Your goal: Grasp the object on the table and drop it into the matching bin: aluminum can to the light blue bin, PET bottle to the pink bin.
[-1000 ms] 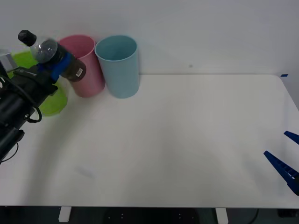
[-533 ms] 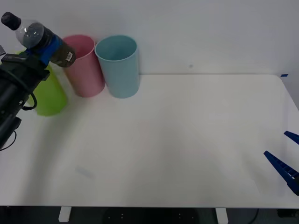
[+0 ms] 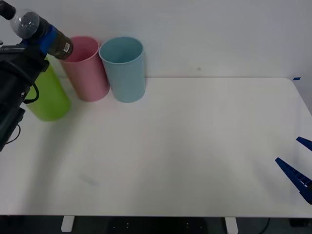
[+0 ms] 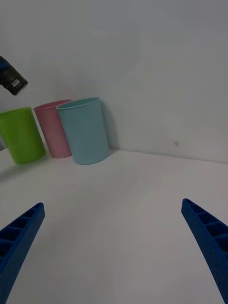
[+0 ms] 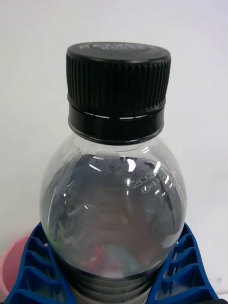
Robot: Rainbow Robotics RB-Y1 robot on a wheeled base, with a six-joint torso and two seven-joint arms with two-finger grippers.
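Observation:
The PET bottle [image 3: 30, 25], clear with a black cap [image 3: 6, 9] and dark contents, hangs tilted in the air at the far left, cap pointing up and away from the bins. My left gripper [image 3: 46, 37] is shut on its middle; the left wrist view has blue fingers [image 5: 37, 273] hugging the bottle [image 5: 114, 199] on both sides. Its base sits just above the near-left rim of the pink bin [image 3: 87, 68]. The light blue bin [image 3: 123, 68] stands right beside the pink one. My right gripper [image 3: 298, 168] is open and well above the table at its right edge.
A lime green bin [image 3: 46, 95] stands left of the pink bin, under my left arm. All three bins line the back left of the table against a white wall. In the right wrist view the bins [image 4: 85, 130] are far ahead across bare tabletop.
My left arm has raised the bottle, moving it up and to the left in the front view, uncovering more of the lime green bin. The right arm has not moved.

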